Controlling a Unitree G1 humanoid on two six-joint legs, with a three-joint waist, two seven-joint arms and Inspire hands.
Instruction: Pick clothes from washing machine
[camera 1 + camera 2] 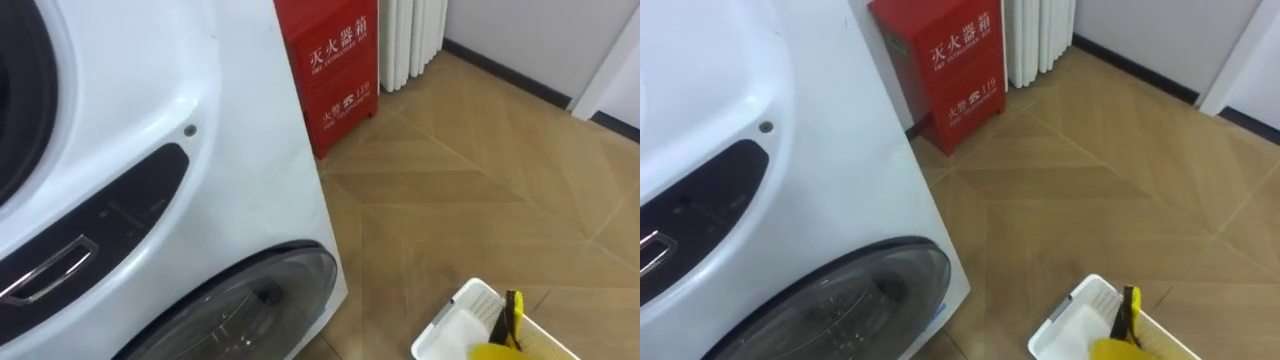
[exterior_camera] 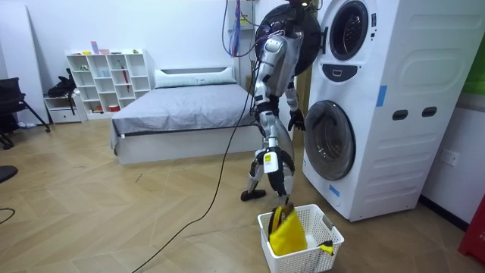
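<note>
Starting at the fingers: they're open on both hands. The left hand (image 2: 297, 120) (judged left from how the body is turned) is seen in the room view as a small dark shape hanging low, just beside the lower door (image 2: 330, 140), with nothing seen dangling from it. The right hand (image 2: 262, 110) is low over the basket, just opening.

The relation that matters: the upper drum (image 2: 350, 30) is stood open, up above the left hand and toward the washer (image 2: 394, 76). So a reach up and in is probably called for, and the left arm is judged the nearer one. Whether any clothes are left inside can't be made out, since the opening just reads dark.

One yellow garment (image 2: 286, 233) is already piled in the basket (image 2: 303, 262), which is parked on the floor (image 2: 114, 212) in front of the washer, down below the right hand.

View differences: the whole stance and the open drum are given by the room view. In the eye views the head is pointed down along the washer front, so the lower door, a red box (image 1: 335, 70) past the washer's corner, and a corner of the basket with the yellow bit are caught.
</note>
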